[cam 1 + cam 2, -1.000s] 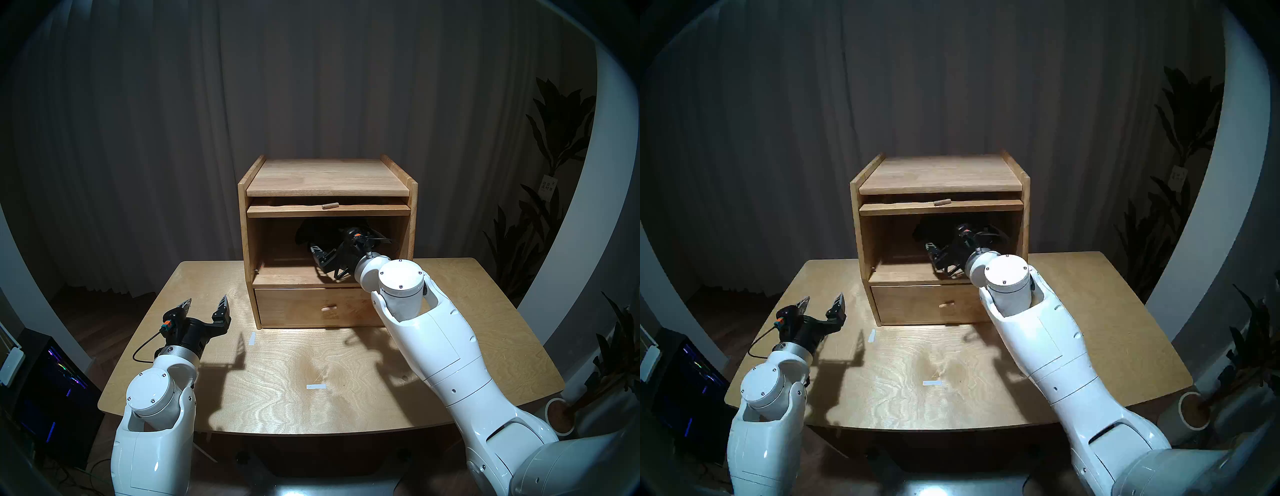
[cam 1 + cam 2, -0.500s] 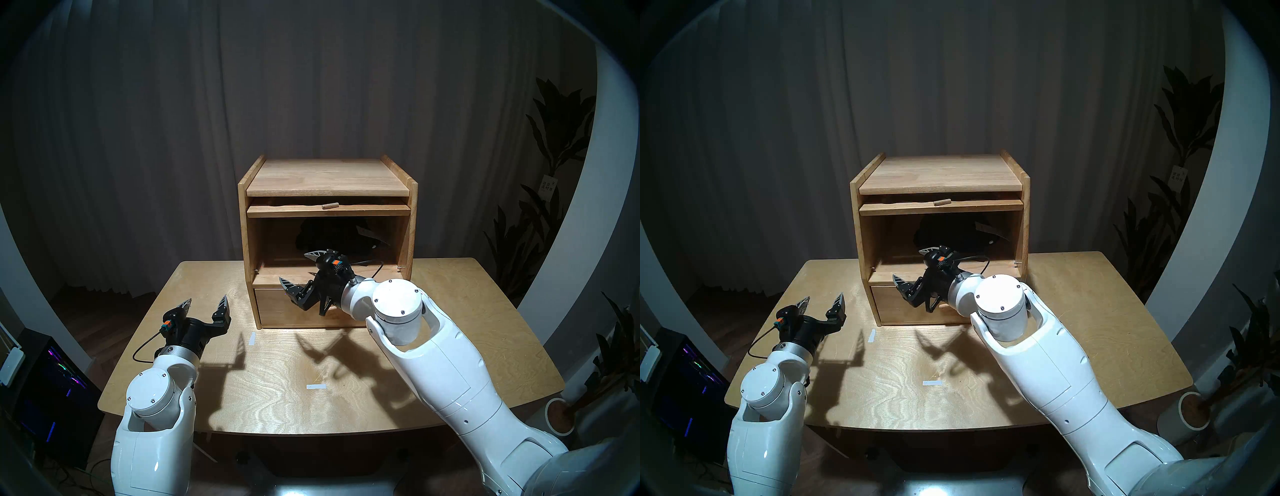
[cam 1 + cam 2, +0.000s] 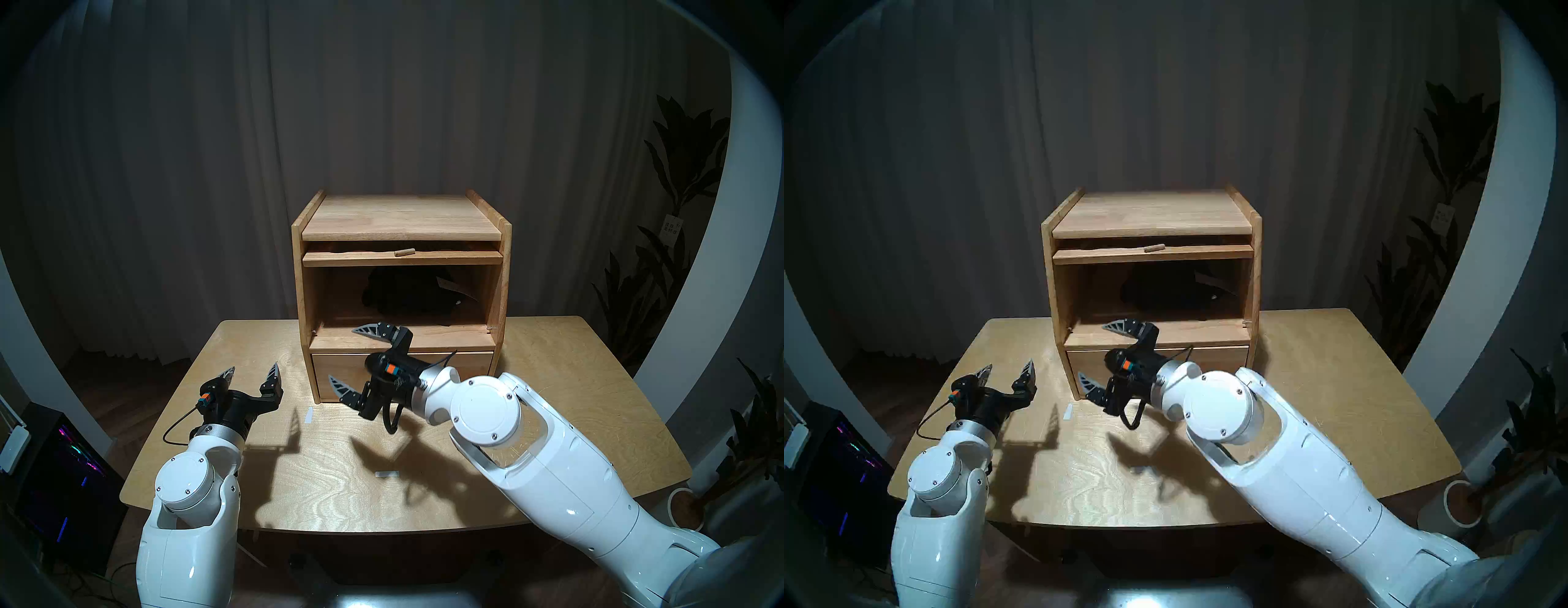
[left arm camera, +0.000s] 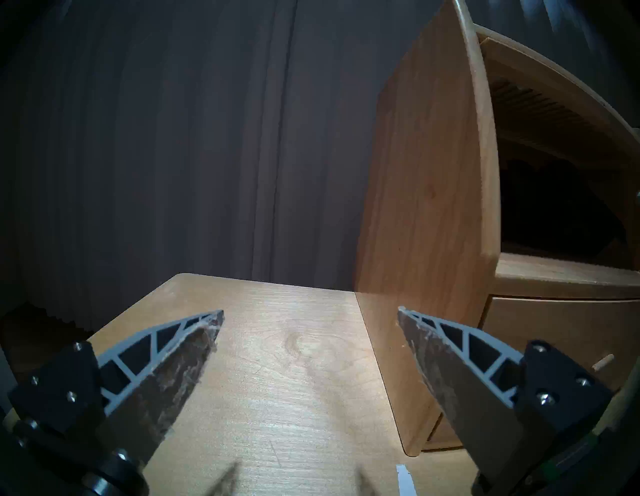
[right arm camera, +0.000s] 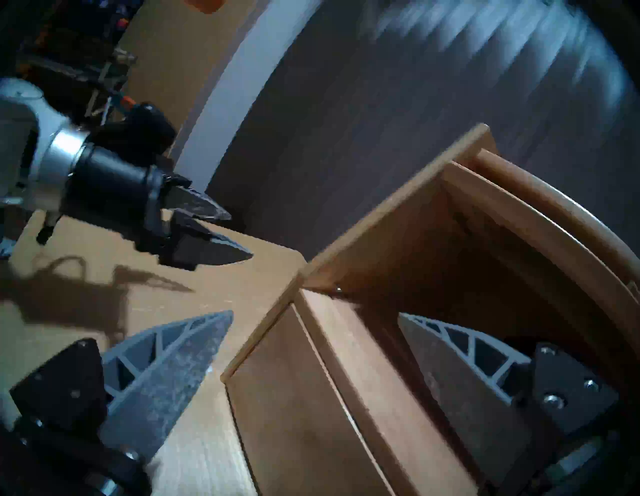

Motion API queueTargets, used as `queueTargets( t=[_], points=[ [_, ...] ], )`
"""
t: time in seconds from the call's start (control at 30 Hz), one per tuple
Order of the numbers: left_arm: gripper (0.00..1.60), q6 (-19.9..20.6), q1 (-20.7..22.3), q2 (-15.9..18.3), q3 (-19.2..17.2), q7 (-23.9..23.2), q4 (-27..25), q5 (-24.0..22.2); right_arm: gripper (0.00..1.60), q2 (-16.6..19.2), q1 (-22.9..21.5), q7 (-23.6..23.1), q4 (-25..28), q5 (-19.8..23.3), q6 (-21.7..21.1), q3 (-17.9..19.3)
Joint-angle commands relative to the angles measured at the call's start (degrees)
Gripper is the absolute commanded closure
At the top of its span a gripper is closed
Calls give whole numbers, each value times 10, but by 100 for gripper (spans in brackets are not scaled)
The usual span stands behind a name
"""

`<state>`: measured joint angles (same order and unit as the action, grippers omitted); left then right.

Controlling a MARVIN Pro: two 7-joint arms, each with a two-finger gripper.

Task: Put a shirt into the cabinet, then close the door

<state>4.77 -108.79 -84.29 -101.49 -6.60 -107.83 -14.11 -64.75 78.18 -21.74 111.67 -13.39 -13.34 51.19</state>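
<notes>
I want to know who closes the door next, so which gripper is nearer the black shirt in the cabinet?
Right. The right gripper is open just in front of the compartment, below the shirt; the left gripper is open over the table, off the cabinet's left side.

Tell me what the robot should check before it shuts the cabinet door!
1. Shirt fully inside the cabinet: ok.
2. Right gripper open and empty: ok.
3. Right gripper clear of the door's path: not ok, one finger is at the compartment's front edge.
4. Door raised, peg knob in sight: ok.
5. Left gripper open, off to the side: ok.
6. Shirt's white tag clear of the opening: cannot tell.
</notes>
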Motion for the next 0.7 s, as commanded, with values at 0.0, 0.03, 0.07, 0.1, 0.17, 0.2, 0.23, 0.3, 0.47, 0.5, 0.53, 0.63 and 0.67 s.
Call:
queueTargets(
  t=[0.0, 0.03, 0.07, 0.1, 0.17, 0.2, 0.23, 0.3, 0.47, 0.5, 0.53, 0.63, 0.67],
  points=[
    [0, -2, 5, 1, 0, 0, -7, 0, 0, 52, 7, 27, 63, -41, 23, 23],
    [0, -2, 5, 1, 0, 0, -7, 0, 0, 55, 6, 31, 73, -46, 25, 28],
    [0, -2, 5, 1, 0, 0, -6, 0, 0, 54, 1, 36, 77, -49, 28, 34],
    [0, -2, 5, 1, 0, 0, -5, 0, 0, 59, 1, 40, 94, -55, 29, 41],
    [0, -2, 5, 1, 0, 0, -4, 0, 0, 62, -7, 50, 103, -64, 32, 56],
    [0, -2, 5, 1, 0, 0, -3, 0, 0, 63, -11, 55, 98, -68, 35, 62],
    [0, -2, 5, 1, 0, 0, -3, 0, 0, 65, -13, 60, 112, -72, 35, 70],
    [0, -2, 5, 1, 0, 0, -2, 0, 0, 69, -19, 69, 123, -81, 38, 83],
    [0, -2, 5, 1, 0, 0, 1, 0, 0, 87, -26, 92, 162, -105, 35, 123],
    [0, -2, 5, 1, 0, 0, 2, 0, 0, 91, -27, 98, 175, -110, 34, 133],
    [0, -2, 5, 1, 0, 0, 2, 0, 0, 94, -28, 103, 175, -116, 33, 143],
    [0, -2, 5, 1, 0, 0, 4, 0, 0, 107, -25, 117, 204, -130, 25, 174],
    [0, -2, 6, 1, 0, 0, 4, 0, 0, 112, -23, 122, 212, -134, 23, 185]
  ],
)
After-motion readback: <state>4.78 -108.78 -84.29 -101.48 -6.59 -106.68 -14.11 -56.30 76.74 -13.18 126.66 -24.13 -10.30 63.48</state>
